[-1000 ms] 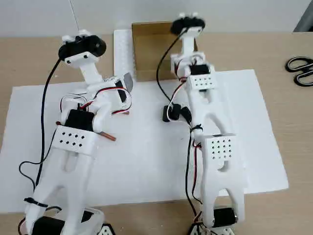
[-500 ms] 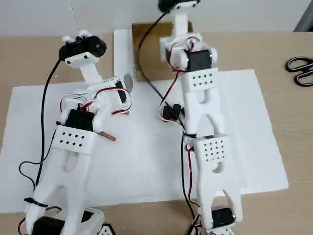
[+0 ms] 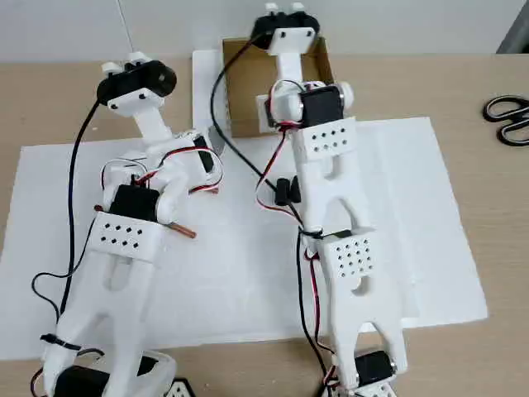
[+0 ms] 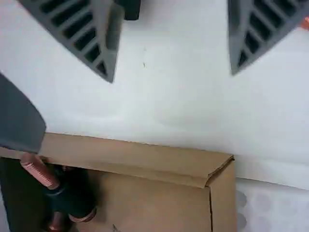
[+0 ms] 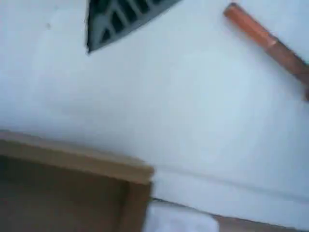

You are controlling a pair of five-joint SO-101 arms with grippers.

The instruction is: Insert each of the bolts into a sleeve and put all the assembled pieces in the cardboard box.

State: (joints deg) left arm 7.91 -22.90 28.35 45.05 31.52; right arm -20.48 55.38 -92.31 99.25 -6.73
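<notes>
Left gripper (image 4: 171, 70): jaws spread wide with nothing between them, over the white sheet (image 3: 248, 273) just beside the near wall of the cardboard box (image 4: 145, 157).
Right gripper (image 3: 283, 31): above the cardboard box at the far end of the sheet. One grey finger (image 5: 120, 17) shows in its own wrist view, and I cannot tell how its jaws stand.
Assembled piece (image 4: 63, 193): a copper bolt in a black sleeve, inside the box near a corner. A dark grey part (image 4: 19, 116) sits just over its upper end; contact is unclear.
Loose bolt (image 3: 180, 229): bare copper, lying flat on the sheet beside the left arm, well apart from the box.
Desk (image 3: 50, 99): wooden, carrying the sheet, with scissors (image 3: 506, 116) near the right edge.
</notes>
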